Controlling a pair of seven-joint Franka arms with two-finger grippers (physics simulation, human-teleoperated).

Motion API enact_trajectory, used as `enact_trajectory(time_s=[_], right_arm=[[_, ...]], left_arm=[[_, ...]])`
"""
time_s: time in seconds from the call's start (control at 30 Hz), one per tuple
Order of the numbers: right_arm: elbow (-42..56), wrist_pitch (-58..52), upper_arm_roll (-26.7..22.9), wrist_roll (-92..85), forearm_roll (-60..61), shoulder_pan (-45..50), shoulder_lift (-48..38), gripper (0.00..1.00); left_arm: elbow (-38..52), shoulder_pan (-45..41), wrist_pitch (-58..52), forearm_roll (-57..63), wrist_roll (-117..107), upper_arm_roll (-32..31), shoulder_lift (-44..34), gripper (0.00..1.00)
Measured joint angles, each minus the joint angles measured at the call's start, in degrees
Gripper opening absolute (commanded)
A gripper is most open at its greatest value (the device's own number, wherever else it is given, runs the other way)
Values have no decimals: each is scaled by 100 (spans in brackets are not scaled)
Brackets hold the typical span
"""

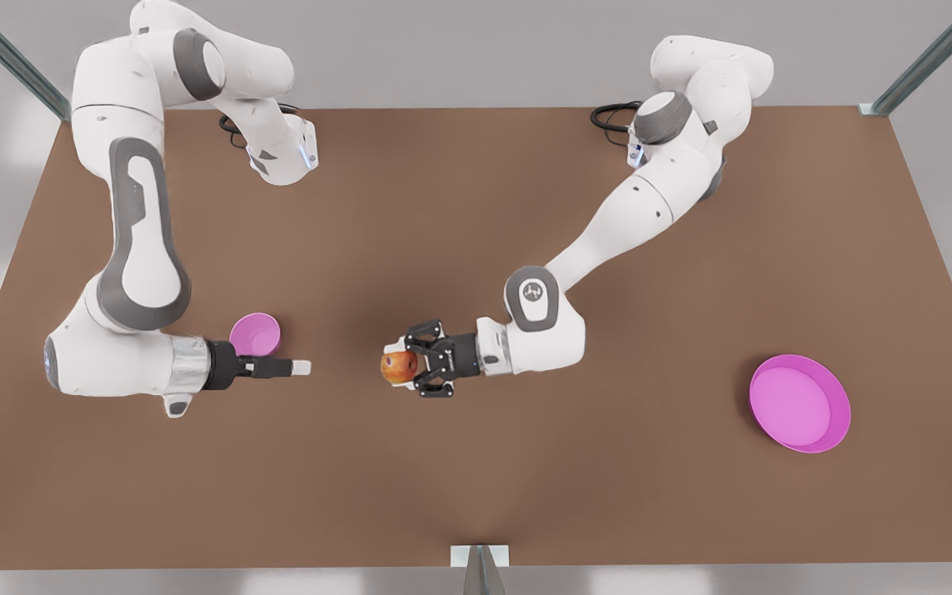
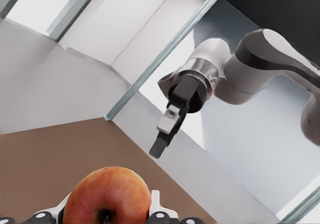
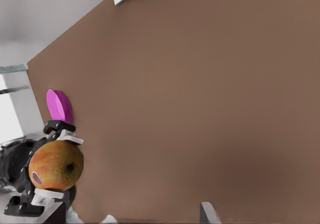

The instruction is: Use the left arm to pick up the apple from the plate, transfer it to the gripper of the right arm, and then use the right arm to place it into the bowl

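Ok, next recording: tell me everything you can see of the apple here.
The apple is small and round, red-orange with a yellowish patch, a dark stem dimple and a little sticker on one side. It is off the plate, held above the table's middle in the shut left pincer, whose fingers press it from two sides. It faces the right pincer, which waits a short gap away beside the bowl and does not touch it.

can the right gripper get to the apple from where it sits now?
Probably yes. The apple is held out by the left gripper at mid-table, facing the right gripper, with only bare table between them.
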Motion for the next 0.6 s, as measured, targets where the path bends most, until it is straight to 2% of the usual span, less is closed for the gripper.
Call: enact_trajectory(time_s=[0.1,0.23,0.37,0.6], right_arm=[[-815,129,0,-211,1477,-147,126,100],[-943,179,439,-768,2860,-155,731,100],[-479,227,577,-1514,3327,-33,1172,100],[-374,344,586,-2935,3272,154,1355,100]], left_arm=[[0,9,42,-193,777,3,100,67],[0,-4,77,-334,1640,3,146,68],[1,-11,96,-424,2338,2,198,68],[1,-16,105,-471,3248,2,231,69]])
